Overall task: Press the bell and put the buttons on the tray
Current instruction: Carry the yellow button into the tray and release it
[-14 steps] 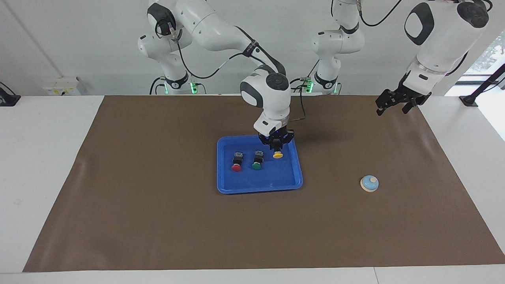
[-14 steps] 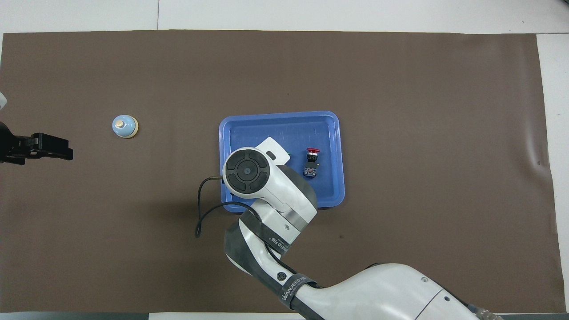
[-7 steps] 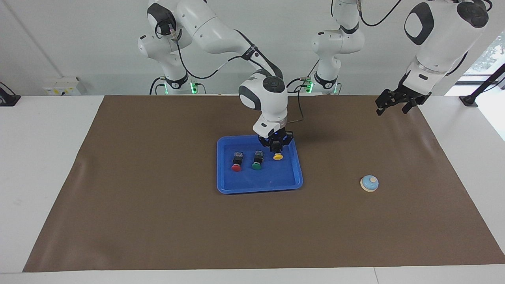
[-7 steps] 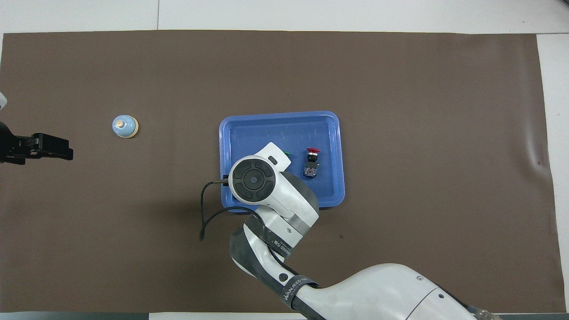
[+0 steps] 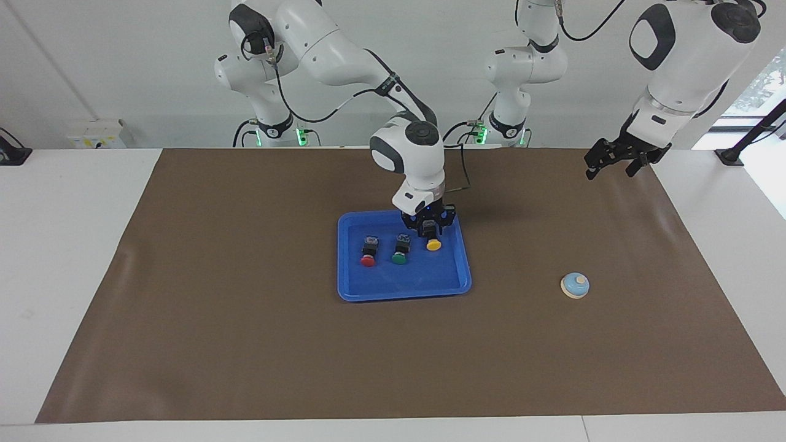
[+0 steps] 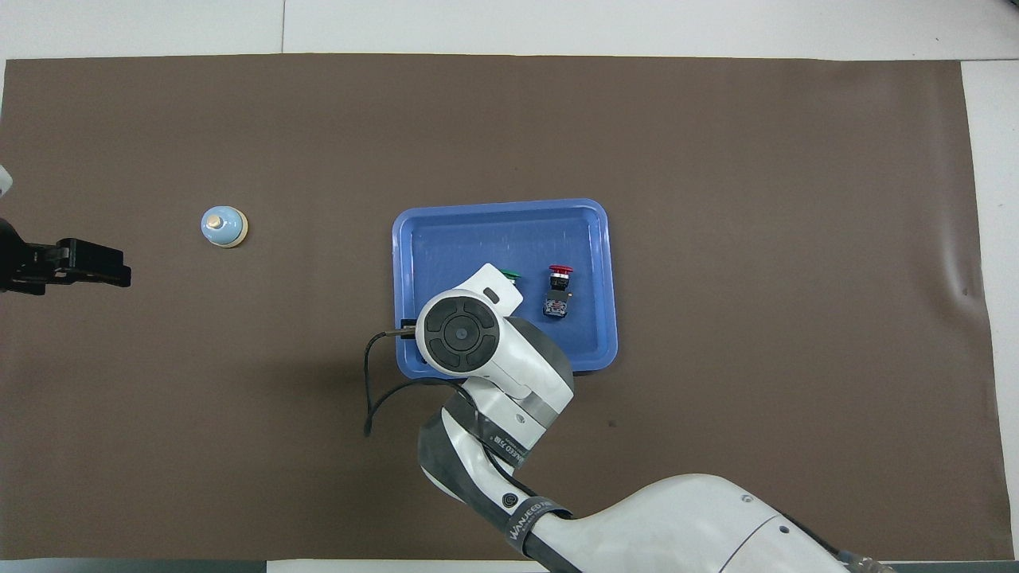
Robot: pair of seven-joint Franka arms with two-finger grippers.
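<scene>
Right gripper (image 5: 430, 229) is down in the tray (image 5: 457, 279), at the body of the yellow button (image 5: 433, 244); can't tell whether it's clamped on it or already let go. Yellow sits in the tray's corner toward the left arm's end and nearer the robots, in a row with the green button (image 5: 399, 259) and red button (image 5: 368, 260). All three are inside the rim, so placement looks nearly done. Risk: if the fingers aren't fully clear on the lift, they could drag or tip yellow into green just beside it, or against the rim. Bell (image 5: 575, 285) sits on the mat well apart from the tray, toward the left arm's end. Left gripper (image 5: 614, 161) waits in the air over the mat edge, fingers apart.
</scene>
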